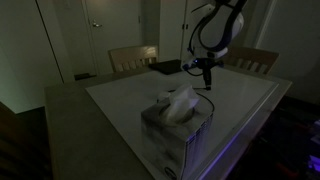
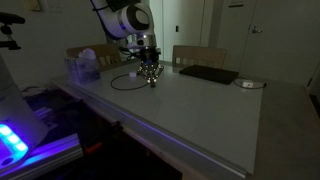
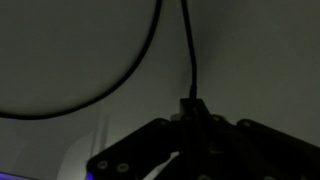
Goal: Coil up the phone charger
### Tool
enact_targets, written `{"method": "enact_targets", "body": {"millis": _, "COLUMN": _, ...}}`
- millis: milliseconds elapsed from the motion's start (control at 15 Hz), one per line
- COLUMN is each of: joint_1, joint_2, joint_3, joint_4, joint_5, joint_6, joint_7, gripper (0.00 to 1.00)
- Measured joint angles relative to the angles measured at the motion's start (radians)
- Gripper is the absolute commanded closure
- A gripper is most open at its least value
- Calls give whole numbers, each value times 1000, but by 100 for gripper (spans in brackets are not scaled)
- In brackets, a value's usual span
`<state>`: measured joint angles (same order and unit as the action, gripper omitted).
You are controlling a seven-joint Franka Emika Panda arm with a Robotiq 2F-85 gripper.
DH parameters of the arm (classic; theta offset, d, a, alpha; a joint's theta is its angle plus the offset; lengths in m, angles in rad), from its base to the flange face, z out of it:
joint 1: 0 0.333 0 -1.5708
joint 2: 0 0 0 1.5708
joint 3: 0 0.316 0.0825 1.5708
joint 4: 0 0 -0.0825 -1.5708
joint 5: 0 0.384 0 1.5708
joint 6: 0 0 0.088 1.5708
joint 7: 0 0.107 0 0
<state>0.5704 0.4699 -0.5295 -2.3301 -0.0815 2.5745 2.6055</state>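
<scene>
While the table [image 2: 200, 112] is dim, the coil looks only part made: one loose loop of the phone charger [image 2: 122, 81] lies on it, just left of my gripper [image 2: 150, 80].
Wrist view: the cable runs down from the far side straight between my fingers [image 3: 150, 145], which are pressed together, pinching it. A second strand arcs away left. Plug block not in this view. Gathering further loops is left, I judge.
</scene>
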Motion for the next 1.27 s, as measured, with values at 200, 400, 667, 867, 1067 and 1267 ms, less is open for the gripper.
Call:
{"method": "enact_targets", "body": {"millis": 200, "joint_1": 57, "joint_2": 0, "joint_3": -42, "joint_4": -17, "joint_5": 4, "joint_6": 0, "joint_7": 0, "gripper": 53}}
{"method": "enact_targets", "body": {"millis": 400, "joint_1": 96, "joint_2": 0, "joint_3": -63, "joint_4": -23, "joint_5": 4, "joint_6": 0, "joint_7": 0, "gripper": 33}}
{"method": "enact_targets", "body": {"millis": 667, "joint_1": 153, "joint_2": -7, "joint_3": -104, "joint_4": -19, "joint_5": -18, "joint_6": 0, "joint_7": -1, "gripper": 5}}
{"method": "enact_targets", "body": {"millis": 867, "joint_1": 197, "joint_2": -38, "joint_3": -144, "joint_4": -18, "joint_5": -77, "joint_6": -23, "joint_7": -2, "gripper": 0}}
{"method": "enact_targets", "body": {"millis": 1067, "joint_1": 235, "joint_2": -92, "joint_3": -175, "joint_4": -18, "joint_5": -149, "joint_6": -85, "joint_7": -4, "gripper": 0}}
{"method": "enact_targets", "body": {"millis": 1267, "joint_1": 263, "joint_2": -134, "joint_3": -185, "joint_4": -15, "joint_5": -189, "joint_6": -146, "joint_7": -6, "gripper": 0}}
